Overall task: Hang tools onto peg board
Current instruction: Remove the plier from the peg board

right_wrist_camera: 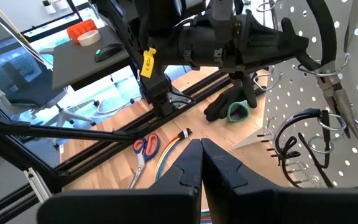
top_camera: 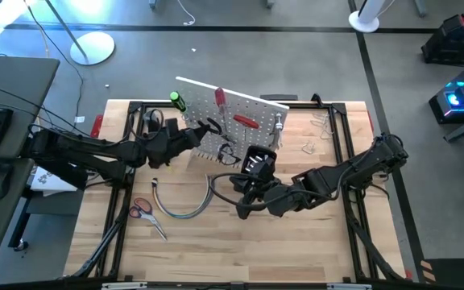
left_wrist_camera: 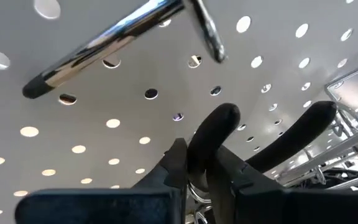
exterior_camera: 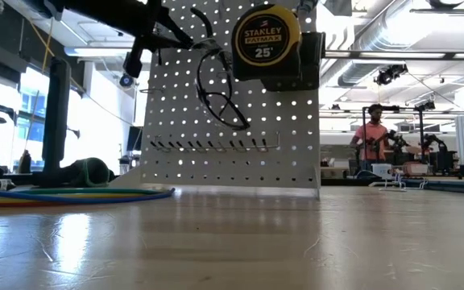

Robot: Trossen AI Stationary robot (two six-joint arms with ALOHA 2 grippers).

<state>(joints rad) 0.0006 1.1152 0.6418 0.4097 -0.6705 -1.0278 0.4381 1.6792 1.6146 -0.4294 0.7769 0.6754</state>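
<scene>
Up close, the left end effector (left_wrist_camera: 194, 165) pinches a black pliers handle (left_wrist_camera: 213, 134), its tips hidden against the peg board (left_wrist_camera: 104, 149).

In the low view my left gripper (exterior_camera: 185, 36) is cut off by the top edge, but I can see its fingertips there. The tape measure (exterior_camera: 267, 42) is wholly in view. From my left wrist, the black pliers handles (left_wrist_camera: 219, 134) hide part of the peg board (left_wrist_camera: 92, 143). The person (exterior_camera: 371, 133) at far right is small but can be made out.
</scene>
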